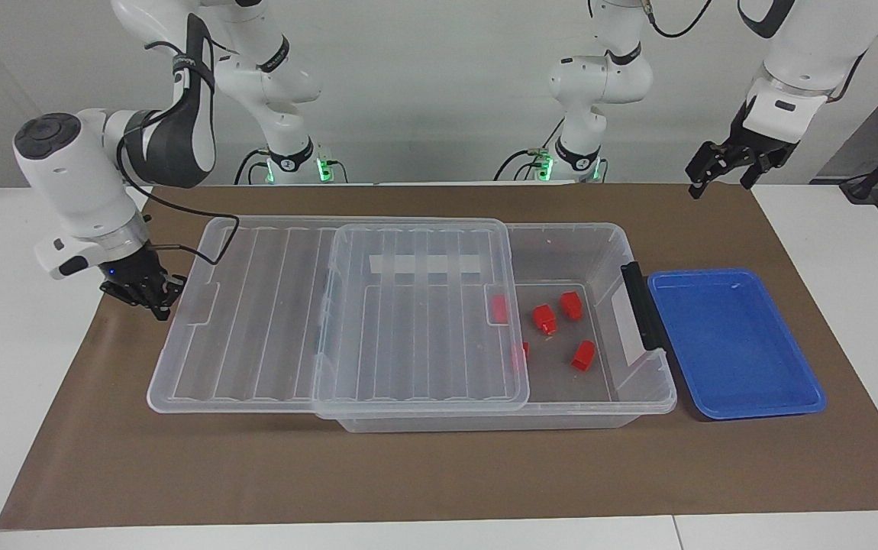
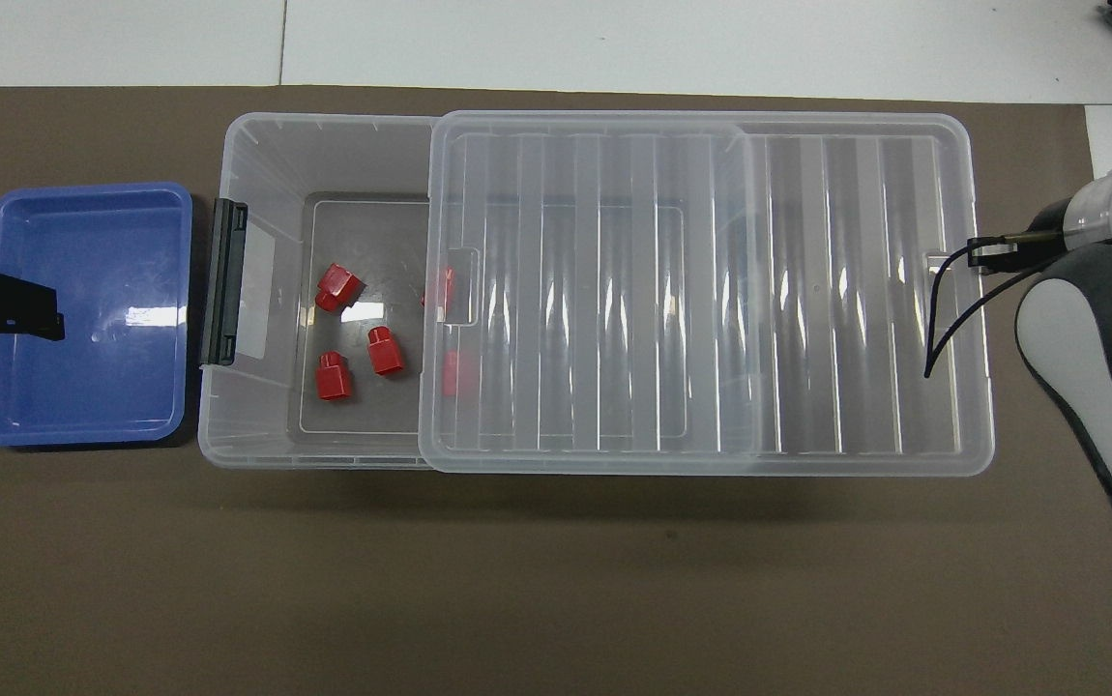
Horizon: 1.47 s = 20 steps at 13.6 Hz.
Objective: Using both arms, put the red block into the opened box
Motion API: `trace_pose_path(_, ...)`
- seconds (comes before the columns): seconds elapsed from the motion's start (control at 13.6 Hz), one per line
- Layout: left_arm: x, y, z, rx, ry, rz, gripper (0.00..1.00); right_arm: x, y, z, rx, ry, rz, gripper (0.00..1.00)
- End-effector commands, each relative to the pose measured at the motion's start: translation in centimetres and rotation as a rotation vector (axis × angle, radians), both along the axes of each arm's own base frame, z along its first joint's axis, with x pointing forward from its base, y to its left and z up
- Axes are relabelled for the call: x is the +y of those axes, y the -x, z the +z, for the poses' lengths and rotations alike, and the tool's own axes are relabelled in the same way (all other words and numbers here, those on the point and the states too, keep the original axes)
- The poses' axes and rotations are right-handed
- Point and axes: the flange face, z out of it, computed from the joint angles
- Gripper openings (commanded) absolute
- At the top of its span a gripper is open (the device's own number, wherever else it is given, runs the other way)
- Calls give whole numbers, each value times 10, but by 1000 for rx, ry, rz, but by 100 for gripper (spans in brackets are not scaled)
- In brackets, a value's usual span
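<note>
Counting five red blocks [image 2: 334,375] in box [image 2: 256,155]

The box [image 1: 641,386] is sitting on the brown mat [image 1: 439,473] with its ribbed lid [image 1: 279,321] overhanging toward the right arm's end. Red blocks [image 1: 545,318] are lying inside. The right gripper [image 1: 155,298], fingertips together, is resting against the lid's end edge. The left gripper [image 1: 721,164], fingers spread, is hanging above the mat near the blue tray [image 1: 737,344]
</note>
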Motion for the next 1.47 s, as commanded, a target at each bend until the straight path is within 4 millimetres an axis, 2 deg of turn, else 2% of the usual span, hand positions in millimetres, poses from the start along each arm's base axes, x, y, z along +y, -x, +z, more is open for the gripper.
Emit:
trace_pose_path(0.0, 7, -6, -1, -20, 3, 7, 100, 20, 1, 1, -2, -12, 42, 0)
trace_pose_path(0.44, 10, 0, -4, -26, 7, 17, 100, 119, 8, 1, 20, -21, 180, 0)
trace_pose_path(0.66, 12, 5, -7, -26, 49, 26, 100, 155, 14, 2, 24, -33, 220, 0)
trace_pose_path(0.81, 7, 3, -7, -23, 110, 31, 100, 172, 18, 3, 25, -58, 231, 0)
trace_pose_path(1.03, -19, -7, -23, 2, 104, -10, 100, 194, 24, 4, 31, -59, 266, 0)
trace_pose_path(1.25, -22, -13, -25, -16, 105, -16, 100, 197, 24, 5, 29, -59, 272, 0)
trace_pose_path(1.39, -36, -13, -29, -4, 103, -37, 100, 197, 24, 4, 29, -58, 273, 0)
